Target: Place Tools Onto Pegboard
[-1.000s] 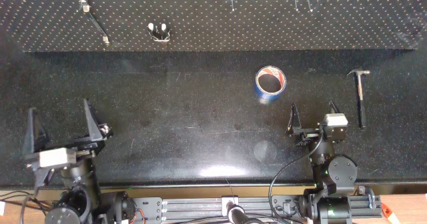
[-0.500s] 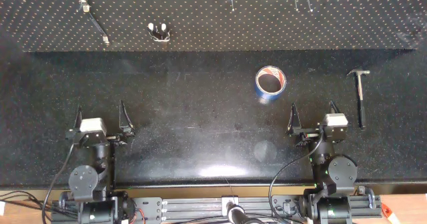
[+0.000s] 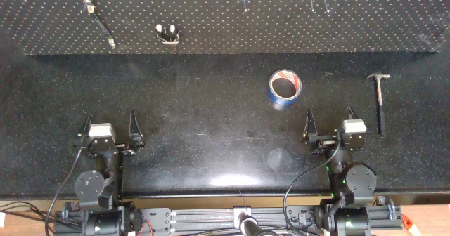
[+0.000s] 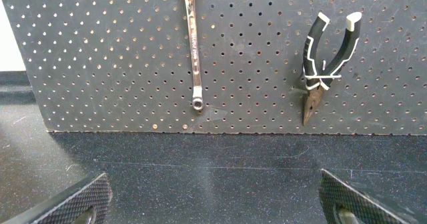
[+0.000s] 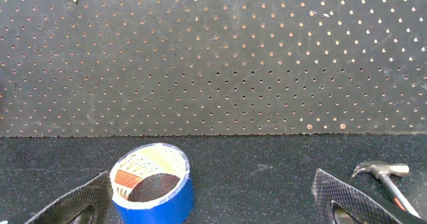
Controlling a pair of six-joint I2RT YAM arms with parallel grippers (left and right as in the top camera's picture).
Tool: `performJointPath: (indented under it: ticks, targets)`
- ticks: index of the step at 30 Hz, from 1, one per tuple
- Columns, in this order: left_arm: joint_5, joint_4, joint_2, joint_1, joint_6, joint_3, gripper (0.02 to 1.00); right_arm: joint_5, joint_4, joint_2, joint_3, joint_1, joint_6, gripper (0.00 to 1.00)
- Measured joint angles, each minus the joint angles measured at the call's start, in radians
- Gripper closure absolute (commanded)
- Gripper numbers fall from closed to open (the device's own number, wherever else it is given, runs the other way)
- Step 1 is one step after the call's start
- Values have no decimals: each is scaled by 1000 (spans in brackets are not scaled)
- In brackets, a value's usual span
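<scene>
The left claw [image 3: 109, 123] and right claw [image 3: 329, 120] are set wide, empty. The blue tape roll [image 3: 285, 87] and black-handled steel hammer [image 3: 380, 106] lie on the black worktop [image 3: 197, 95], right. The roll may be pushed away by an off-centre approach.

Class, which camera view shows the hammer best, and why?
The top view: it shows the whole hammer, from head to handle end, lying flat. The right wrist view shows its head and only the start of the handle, cut off.
</scene>
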Motion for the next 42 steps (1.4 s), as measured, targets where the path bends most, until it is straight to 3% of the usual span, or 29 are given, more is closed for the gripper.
performJointPath:
  ticks: [26,33,42]
  targets:
    - [3,0,0,7,0,0,23,0,0,0,0,0,0,25]
    - [3,0,0,7,0,0,23,100,0,0,0,0,-8,25]
    - [3,0,0,7,0,0,23,115,3,7,3,-10,-61,25]
